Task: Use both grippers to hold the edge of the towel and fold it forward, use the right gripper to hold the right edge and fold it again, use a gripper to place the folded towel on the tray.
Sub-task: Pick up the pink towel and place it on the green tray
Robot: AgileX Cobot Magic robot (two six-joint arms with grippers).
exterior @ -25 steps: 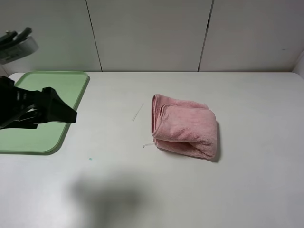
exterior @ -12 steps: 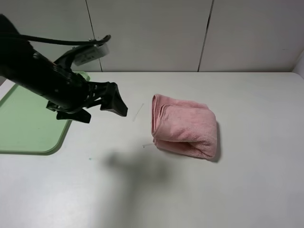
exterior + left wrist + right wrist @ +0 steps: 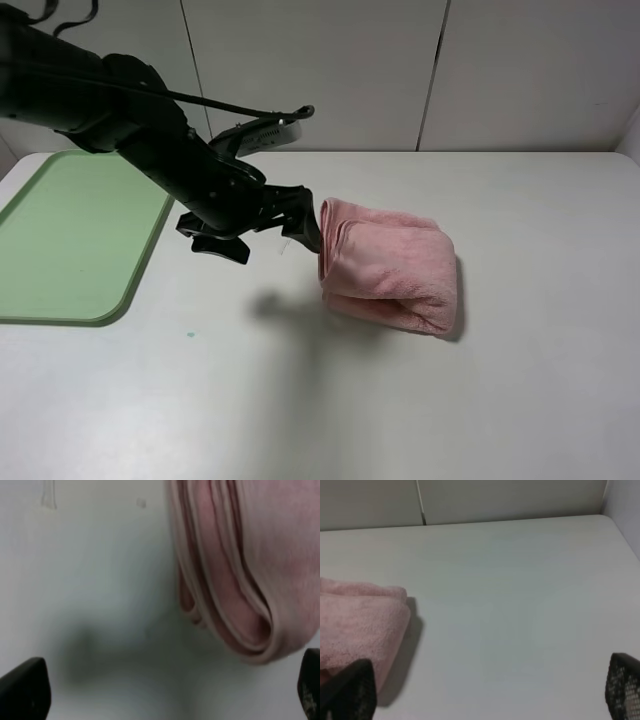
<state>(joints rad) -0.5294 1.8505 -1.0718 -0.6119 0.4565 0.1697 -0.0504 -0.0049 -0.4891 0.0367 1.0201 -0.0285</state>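
Note:
The pink towel (image 3: 390, 265) lies folded into a thick bundle at the middle of the table. My left gripper (image 3: 272, 243) has reached across to the bundle's left side, open, one finger close by the layered hems. In the left wrist view the stacked folds of the towel (image 3: 230, 575) lie ahead of my open left gripper (image 3: 167, 692), with nothing between the fingertips (image 3: 22, 690). The right wrist view shows my right gripper (image 3: 487, 690) open over bare table, the towel (image 3: 355, 615) off to one side. The right arm is out of the exterior view. The pale green tray (image 3: 70, 240) sits at far left.
A white table (image 3: 520, 380) carries everything, with a panelled wall (image 3: 320, 70) behind it. A thin pale scrap (image 3: 292, 235) lies on the table just left of the towel. A tiny green speck (image 3: 190, 334) marks the table near the tray.
My left arm has swung from over the tray rightward across the table to the towel's left side. The towel has not moved.

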